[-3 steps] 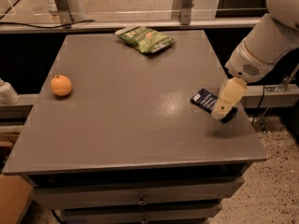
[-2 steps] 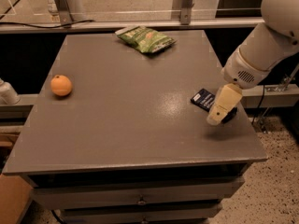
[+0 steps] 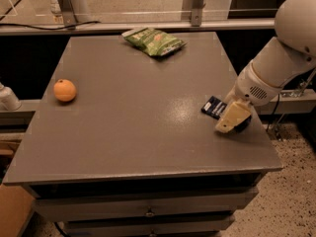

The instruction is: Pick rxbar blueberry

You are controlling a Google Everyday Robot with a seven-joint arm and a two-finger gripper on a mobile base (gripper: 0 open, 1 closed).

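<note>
The rxbar blueberry [image 3: 213, 106] is a small flat dark navy bar with white text. It lies on the grey table [image 3: 133, 112] near the right edge, and its middle is hidden by my gripper. My gripper [image 3: 232, 119], with cream-coloured fingers, hangs from the white arm [image 3: 281, 58] that comes in from the upper right. It sits low over the table, right over the bar's middle.
A green crinkled snack bag [image 3: 154, 40] lies at the far middle of the table. An orange round fruit [image 3: 65, 90] sits near the left edge. Metal posts [image 3: 65, 4] stand behind the table. Drawers [image 3: 148, 209] sit under the front edge.
My gripper has shifted slightly left and toward the front of the table, staying over the bar's middle. The bar, bag and orange have not moved.
</note>
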